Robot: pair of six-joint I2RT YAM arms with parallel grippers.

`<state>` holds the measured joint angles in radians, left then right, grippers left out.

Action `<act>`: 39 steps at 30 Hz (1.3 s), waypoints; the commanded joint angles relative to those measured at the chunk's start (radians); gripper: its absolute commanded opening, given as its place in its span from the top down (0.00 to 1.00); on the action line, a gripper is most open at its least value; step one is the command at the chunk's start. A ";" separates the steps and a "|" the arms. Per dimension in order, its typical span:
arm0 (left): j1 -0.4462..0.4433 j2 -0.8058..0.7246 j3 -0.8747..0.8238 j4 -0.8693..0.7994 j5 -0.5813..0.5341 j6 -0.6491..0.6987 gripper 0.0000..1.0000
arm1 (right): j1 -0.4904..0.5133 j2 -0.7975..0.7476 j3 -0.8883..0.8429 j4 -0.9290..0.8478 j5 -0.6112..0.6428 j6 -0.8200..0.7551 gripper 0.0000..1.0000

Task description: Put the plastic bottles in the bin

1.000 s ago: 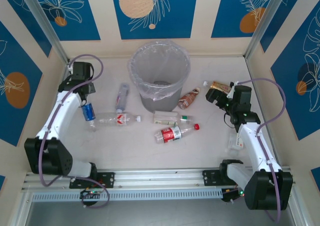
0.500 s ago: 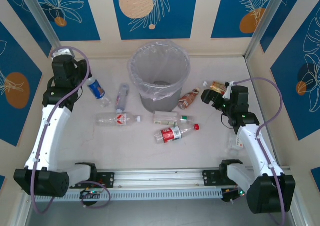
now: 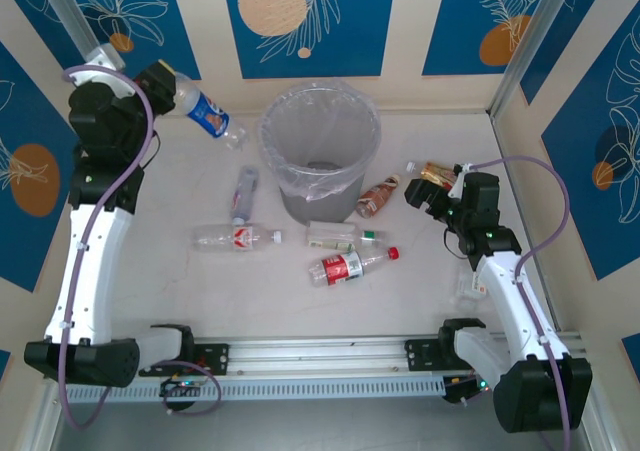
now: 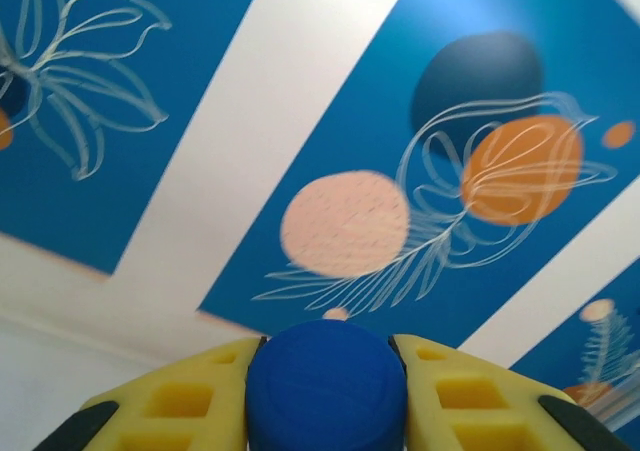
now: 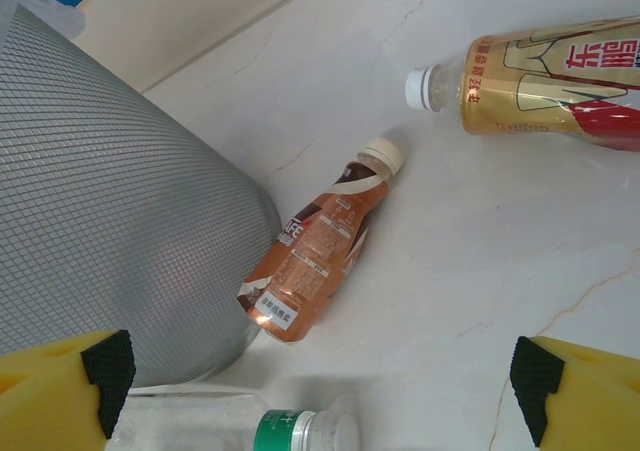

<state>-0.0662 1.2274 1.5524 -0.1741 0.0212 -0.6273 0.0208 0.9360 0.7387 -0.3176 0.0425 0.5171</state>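
Left gripper (image 3: 168, 79) clamps a bottle (image 3: 207, 112) — its blue cap (image 4: 325, 383) seen from the wrist; overhead, that arm stands tall. Right gripper (image 5: 320, 386) splayed — brown bottle (image 5: 320, 246) just ahead.

White arm links (image 3: 85, 261), black joints (image 3: 100, 121), mauve cables (image 3: 566, 209); yellow gripper fingers (image 4: 170, 406), black-tipped.

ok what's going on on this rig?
Bottle cleanup. The left gripper has its jaws shut on a blue-capped bottle, held up left of the bin, not over it yet. The right gripper, jaws open, hovers near the brown bottle. The other bottles lie on the table.
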 commanded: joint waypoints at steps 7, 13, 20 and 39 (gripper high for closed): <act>-0.032 0.194 0.135 0.231 0.259 -0.232 1.00 | 0.010 -0.040 0.011 -0.023 0.022 0.026 0.01; -0.165 0.296 0.191 0.190 0.201 -0.067 1.00 | 0.013 -0.055 0.011 -0.042 0.031 0.027 0.00; -0.351 0.442 0.288 0.059 0.130 0.209 1.00 | 0.014 -0.064 -0.001 -0.041 0.034 0.041 0.01; -0.573 0.827 0.524 -0.185 -0.191 0.431 1.00 | 0.026 -0.038 0.032 -0.070 0.030 0.035 0.00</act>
<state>-0.6449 2.0457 2.0300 -0.3431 -0.1055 -0.1661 0.0402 0.9035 0.7387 -0.3607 0.0711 0.5571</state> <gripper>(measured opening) 0.309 0.994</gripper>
